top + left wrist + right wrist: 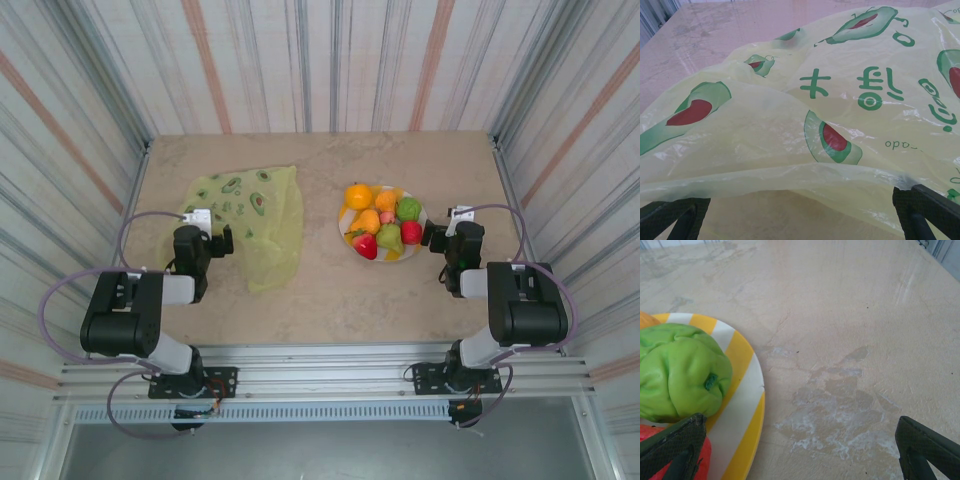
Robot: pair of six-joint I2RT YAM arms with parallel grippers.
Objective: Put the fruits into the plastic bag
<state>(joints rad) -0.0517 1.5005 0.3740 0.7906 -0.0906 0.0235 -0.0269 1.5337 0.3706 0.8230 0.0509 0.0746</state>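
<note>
Both pairs of jaws stand spread wide, empty. Between the left jaws lies the near edge of the plastic bag point(840, 100), flat, its mouth not apparent; a pinch may catch both layers. The green fruit point(680, 372), on the striped plate point(747, 405), sits outside the right jaws; its gloss could let it squirt onto the surface point(850, 330).

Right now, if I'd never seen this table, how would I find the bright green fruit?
On the right half of the table, a yellow-and-white striped plate holds toy fruits. The bright green fruit sits at its right edge. It is the only vivid green, lumpy one.
</note>
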